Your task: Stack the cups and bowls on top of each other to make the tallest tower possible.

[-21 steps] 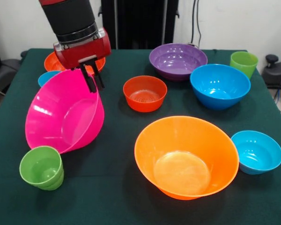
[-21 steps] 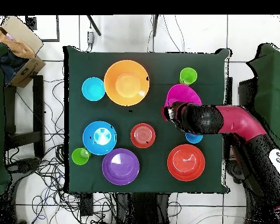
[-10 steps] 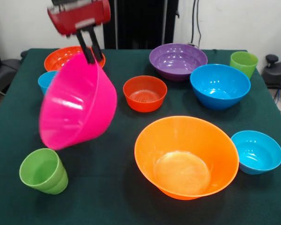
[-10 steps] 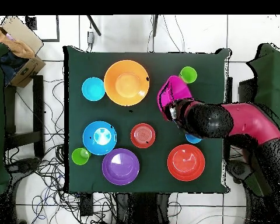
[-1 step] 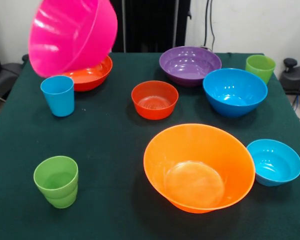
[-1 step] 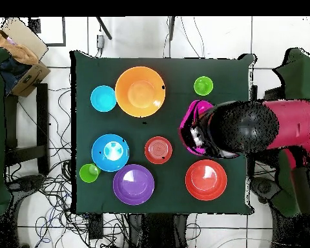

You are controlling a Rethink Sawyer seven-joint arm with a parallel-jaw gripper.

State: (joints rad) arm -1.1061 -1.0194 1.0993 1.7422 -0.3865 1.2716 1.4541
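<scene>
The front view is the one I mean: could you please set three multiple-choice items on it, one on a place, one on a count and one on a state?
1. What stands beside the large orange bowl, at the picture's right?
A. the purple bowl
B. a small blue bowl
C. the blue cup

2. How many green cups are on the table?
A. one
B. two
C. three

3. How is the pink bowl?
A. flat on the cloth
B. nested in the orange bowl
C. tilted, up off the table

Answers:
1 B, the small blue bowl sits right next to the orange rim.
2 B, one green cup is near the front and another green cup is at the far right.
3 C, it hangs tilted above the red-orange bowl and the blue cup.
</scene>
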